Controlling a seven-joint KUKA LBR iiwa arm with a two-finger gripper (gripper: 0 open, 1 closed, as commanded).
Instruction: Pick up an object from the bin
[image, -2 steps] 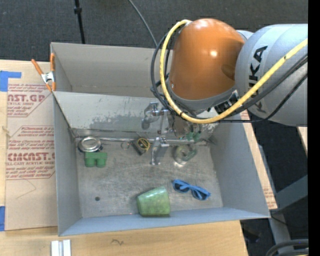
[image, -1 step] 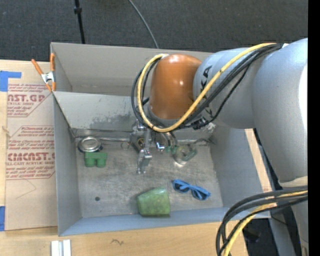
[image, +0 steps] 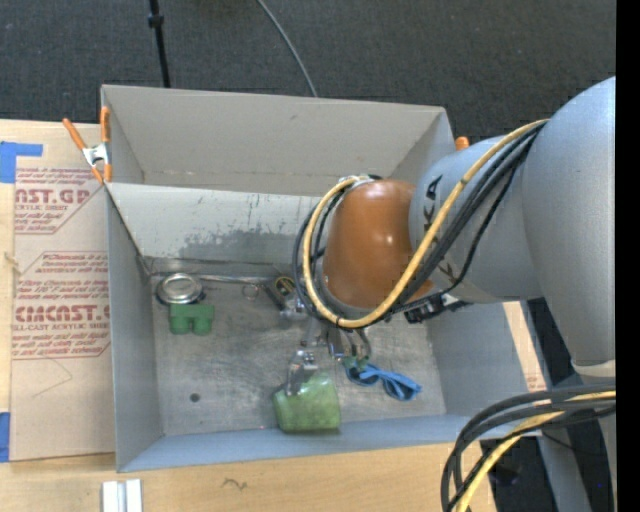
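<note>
Camera view. Grey metal bin (image: 130, 360), floor scuffed, dark flooring behind.
Gripper (image: 303, 368): lower centre of frame; whether released or clenched cannot be told.
Green spongy block (image: 310, 410): directly below the gripper in frame, touching or nearly so, long axis left-right; likeliest pick.
Blue curved item (image: 387, 381): just right.
Silver tin (image: 180, 290): well apart, left.

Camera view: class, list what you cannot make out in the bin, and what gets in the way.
- Bin floor at right: hidden beneath the arm's orange cover.
- Blue thing: left end hidden behind the gripper; kind unclear.
- Small metal bits by the back wall: too small to identify.
</note>
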